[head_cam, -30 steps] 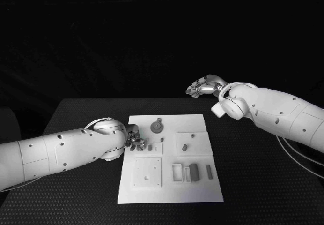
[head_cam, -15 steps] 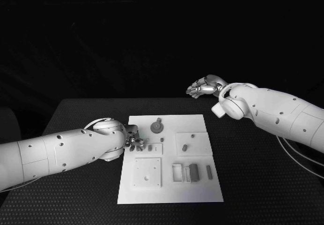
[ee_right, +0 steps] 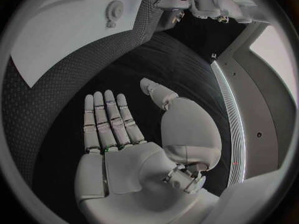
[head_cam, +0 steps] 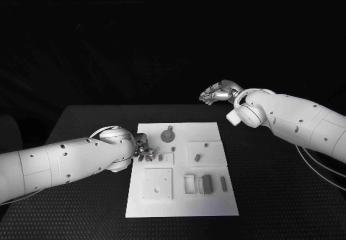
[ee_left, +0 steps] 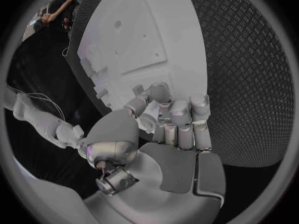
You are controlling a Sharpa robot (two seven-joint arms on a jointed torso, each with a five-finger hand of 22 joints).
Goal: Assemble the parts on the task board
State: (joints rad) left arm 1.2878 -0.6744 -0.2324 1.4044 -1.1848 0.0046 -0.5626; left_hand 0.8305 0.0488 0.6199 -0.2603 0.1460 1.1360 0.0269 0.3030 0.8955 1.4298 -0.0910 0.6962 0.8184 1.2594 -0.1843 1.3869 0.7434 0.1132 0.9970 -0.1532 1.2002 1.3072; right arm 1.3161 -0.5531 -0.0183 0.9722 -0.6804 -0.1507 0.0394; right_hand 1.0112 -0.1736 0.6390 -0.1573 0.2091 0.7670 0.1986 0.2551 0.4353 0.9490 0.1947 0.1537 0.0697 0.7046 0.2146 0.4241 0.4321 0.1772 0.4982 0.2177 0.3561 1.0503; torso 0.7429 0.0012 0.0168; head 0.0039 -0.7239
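- While the task board (head_cam: 209, 131) lay flat in the middle of the table (head_cam: 86, 117), several small grey parts (head_cam: 207, 183) rested on it: a round geared piece (head_cam: 168, 134) near its far edge, short pegs at mid-board, upright blocks toward its near right corner.
- These parts looked light, stiff and smooth, so they would likely slip; a pinch across opposite flat sides seemed the safest hold, and the pegs would want a fingertip grip low on the shaft.
- At the board's left edge the left hand (head_cam: 145, 151) sat with fingers curled together over a small raised plate (head_cam: 166, 158); whether a part was pinched inside I could not tell, since the wrist view showed only bunched fingers (ee_left: 179, 120).
- Over the table's far edge the right hand (ee_right: 121, 139) hovered, palm flat and fingers spread, holding nothing, well apart from the board.
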